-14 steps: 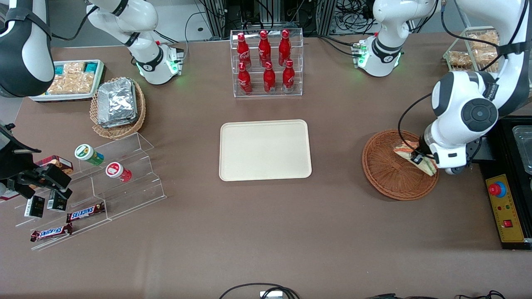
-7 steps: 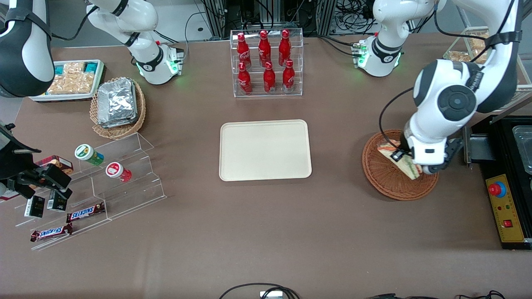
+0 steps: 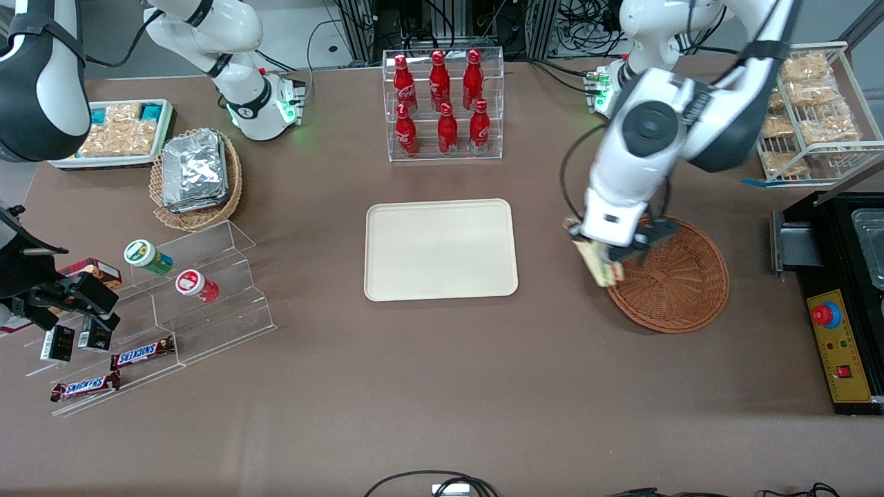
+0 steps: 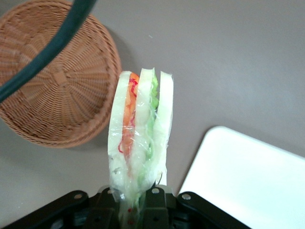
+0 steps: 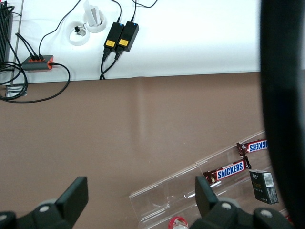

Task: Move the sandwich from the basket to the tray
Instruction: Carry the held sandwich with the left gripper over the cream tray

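Sandwich lifted clear of the basket, heading for the tray

From the front, we saw the gripper (image 3: 602, 266) had carried the sandwich (image 3: 599, 265) from inside the basket (image 3: 680, 290) out past its rim, above the table, short of the tray (image 3: 440, 249); at the wrist, jaws were clamped on the sandwich (image 4: 139, 129), basket (image 4: 57, 90) empty, tray's corner (image 4: 248, 176) near; we judged only the placing remained.

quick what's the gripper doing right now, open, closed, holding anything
Gripper: closed on the sandwich, held in the air between the basket and the tray.
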